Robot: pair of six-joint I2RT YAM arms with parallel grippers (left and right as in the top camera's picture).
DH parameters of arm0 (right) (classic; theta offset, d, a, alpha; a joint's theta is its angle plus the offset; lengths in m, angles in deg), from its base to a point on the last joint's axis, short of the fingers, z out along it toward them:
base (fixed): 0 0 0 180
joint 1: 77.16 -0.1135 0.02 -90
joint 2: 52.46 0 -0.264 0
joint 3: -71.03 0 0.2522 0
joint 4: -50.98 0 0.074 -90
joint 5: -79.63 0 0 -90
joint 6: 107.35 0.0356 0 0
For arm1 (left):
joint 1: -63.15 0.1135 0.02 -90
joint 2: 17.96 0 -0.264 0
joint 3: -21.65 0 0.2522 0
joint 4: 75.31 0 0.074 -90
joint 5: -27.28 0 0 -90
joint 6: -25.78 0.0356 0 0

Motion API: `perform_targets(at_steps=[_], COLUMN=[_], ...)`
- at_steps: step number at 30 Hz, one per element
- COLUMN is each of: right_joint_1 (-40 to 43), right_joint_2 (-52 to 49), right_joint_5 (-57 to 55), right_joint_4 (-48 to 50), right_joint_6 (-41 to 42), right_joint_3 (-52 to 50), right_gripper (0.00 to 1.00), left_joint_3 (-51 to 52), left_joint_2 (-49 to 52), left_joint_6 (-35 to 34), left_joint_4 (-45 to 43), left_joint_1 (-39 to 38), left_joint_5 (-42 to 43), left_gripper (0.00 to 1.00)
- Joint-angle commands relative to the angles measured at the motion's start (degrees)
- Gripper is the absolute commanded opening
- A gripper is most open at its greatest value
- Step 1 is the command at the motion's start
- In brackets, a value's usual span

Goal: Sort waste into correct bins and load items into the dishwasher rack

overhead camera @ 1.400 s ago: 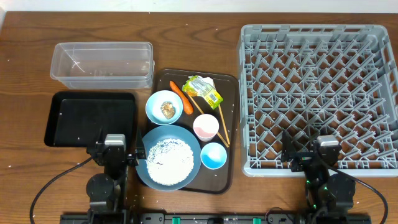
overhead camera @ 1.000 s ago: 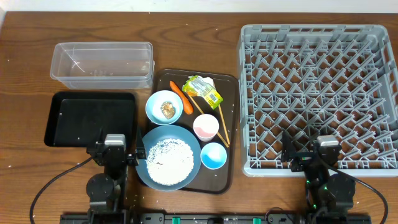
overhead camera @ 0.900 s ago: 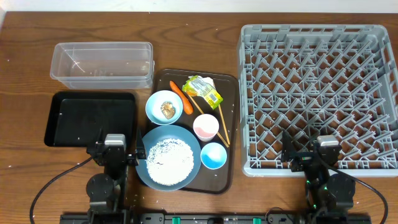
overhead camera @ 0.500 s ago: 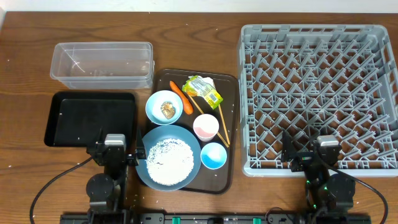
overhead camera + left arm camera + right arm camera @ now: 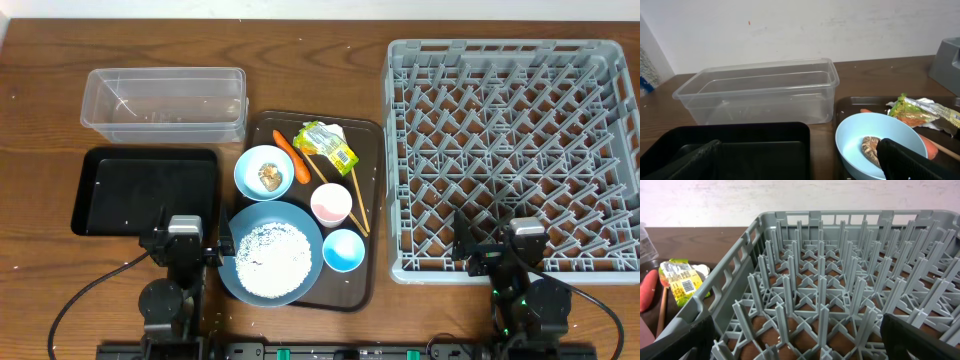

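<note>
Beside black tray [image 5: 145, 190], left tool [image 5: 184, 232] gapes empty; right tool [image 5: 526, 238] likewise faces grey rack [image 5: 500, 46].

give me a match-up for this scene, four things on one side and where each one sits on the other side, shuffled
1 rice
2 brown lump
3 carrot
4 clear tub

A in the small light-blue bowl
B just beyond the black tray
C on the big blue plate
D on the brown serving tray, beside the wrapper

Pairs: 1-C, 2-A, 3-D, 4-B
</note>
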Motion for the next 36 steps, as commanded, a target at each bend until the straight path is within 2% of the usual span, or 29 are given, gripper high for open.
perform_targets(at_steps=[1, 10, 16, 22, 28, 36], right_joint_1=[0.4, 0.4, 0.4, 0.4, 0.4, 0.4], right_joint_2=[0.2, 0.2, 0.2, 0.2, 0.2, 0.2], right_joint_5=[0.3, 0.3, 0.3, 0.3, 0.3, 0.3], right_joint_4=[0.0, 0.0, 0.0, 0.0, 0.0, 0.0], right_joint_6=[-0.4, -0.4, -0.4, -0.4, -0.4, -0.4], right_joint_3=[-0.2, -0.2, -0.1, -0.2, -0.1, -0.1], right_gripper=[0.99, 0.99, 0.99, 0.99, 0.99, 0.99], left_joint_3=[0.8, 0.8, 0.7, -1.1, -7.6, -21.9], left_joint_2=[-0.4, -0.4, -0.3, 1.4, 7.7, 23.8], left_joint_6=[0.4, 0.3, -0.4, -4.2, -4.1, -4.1], left_joint_4=[2.3, 1.7, 1.0, 1.0, 1.0, 5.2], left_joint_1=[0.1, 0.0, 0.0, 0.0, 0.0, 0.0], left_joint_5=[0.4, 3.3, 19.9, 24.0, 24.0, 24.0], left_gripper=[0.98, 0.98, 0.98, 0.98, 0.98, 0.98])
